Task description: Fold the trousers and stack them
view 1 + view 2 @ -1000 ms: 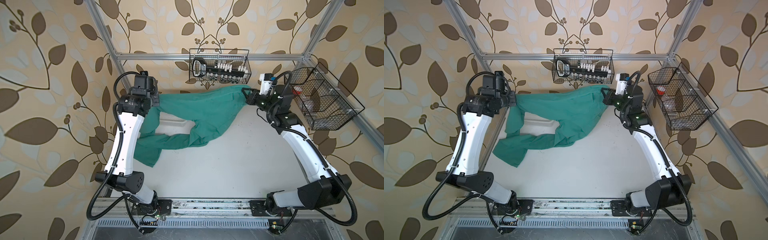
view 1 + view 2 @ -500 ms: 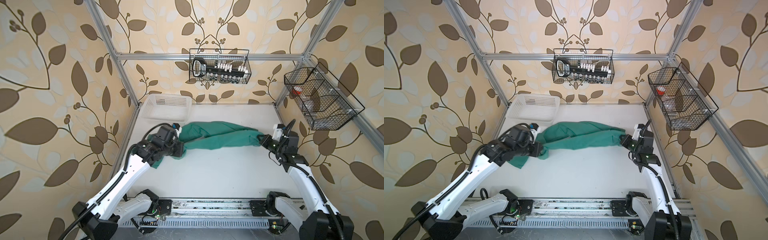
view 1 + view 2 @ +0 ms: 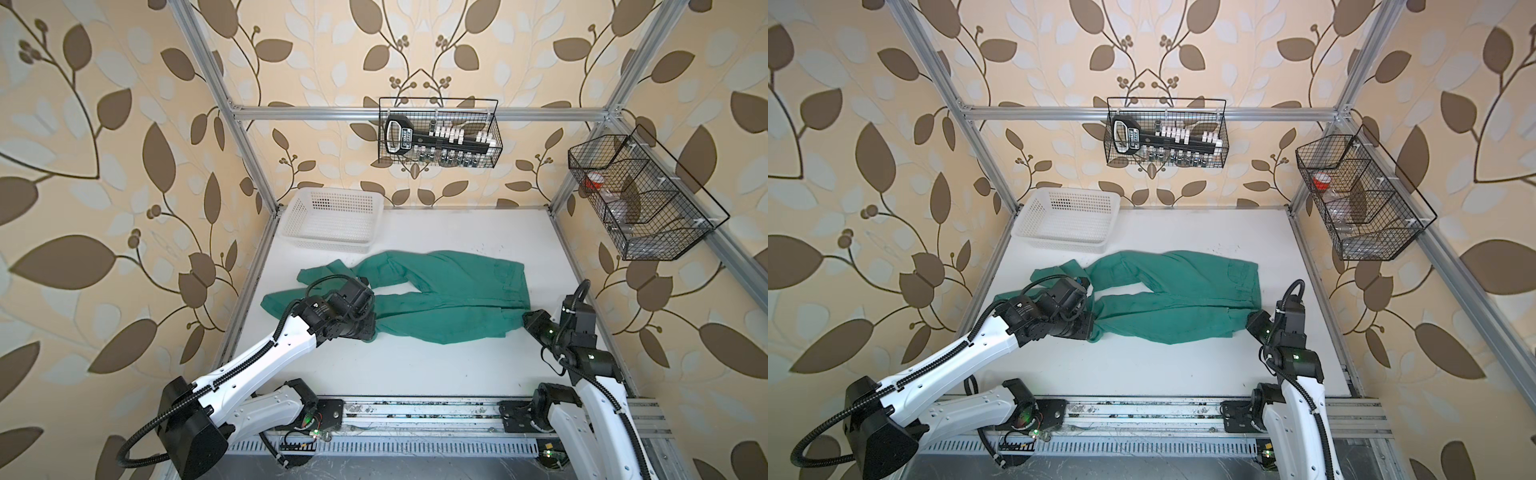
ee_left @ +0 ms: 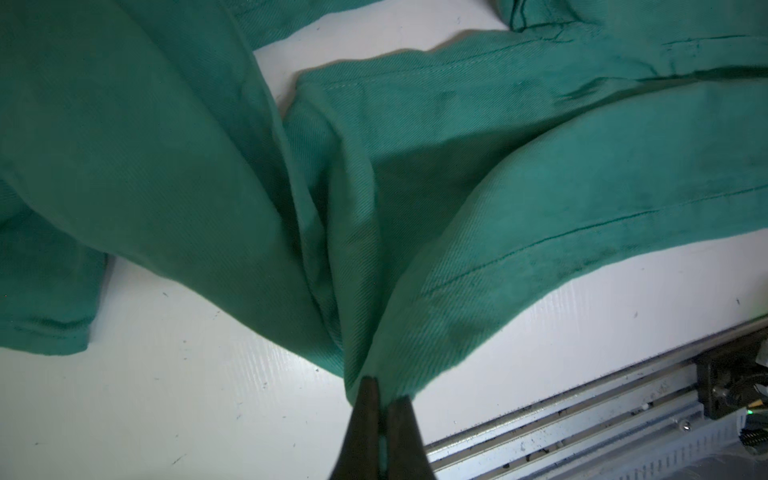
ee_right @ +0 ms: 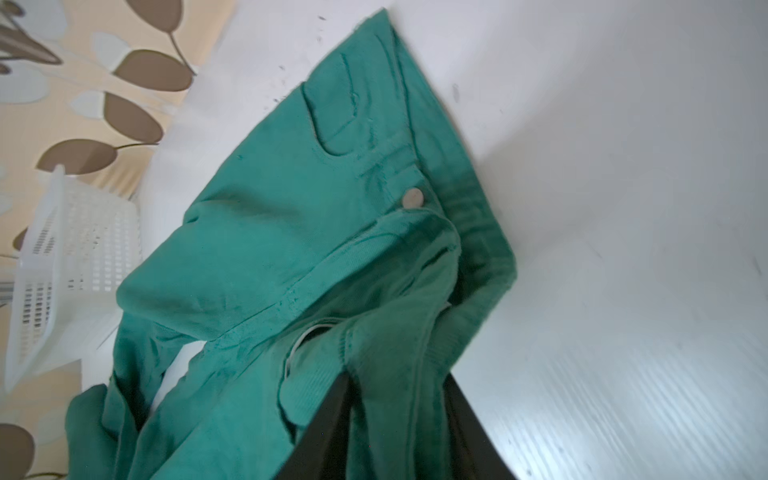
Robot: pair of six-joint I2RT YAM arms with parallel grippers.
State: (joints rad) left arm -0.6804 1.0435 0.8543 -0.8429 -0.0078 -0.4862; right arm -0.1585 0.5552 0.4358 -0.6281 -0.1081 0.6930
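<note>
The teal-green trousers (image 3: 449,291) (image 3: 1175,286) lie spread across the middle of the white table, waistband to the right and legs to the left. My left gripper (image 3: 370,332) (image 3: 1090,328) (image 4: 382,395) is shut on a pinched fold of a trouser leg, low over the table. My right gripper (image 3: 525,322) (image 3: 1250,322) (image 5: 395,374) sits at the near corner of the waistband. Its jaws stand apart, with a loose bunch of waistband cloth between them. A round button (image 5: 412,197) shows on the waistband.
A white perforated basket (image 3: 328,243) (image 3: 1059,245) (image 5: 62,257) stands at the back left, just behind the trouser legs. Two black wire baskets hang on the frame, at the back (image 3: 440,133) and on the right (image 3: 640,199). A metal rail (image 3: 415,415) runs along the table's front edge.
Both arms have come from the back of the table toward the front and down, laying the hanging trousers flat. The right jaws have parted; the left stays shut on the leg.
</note>
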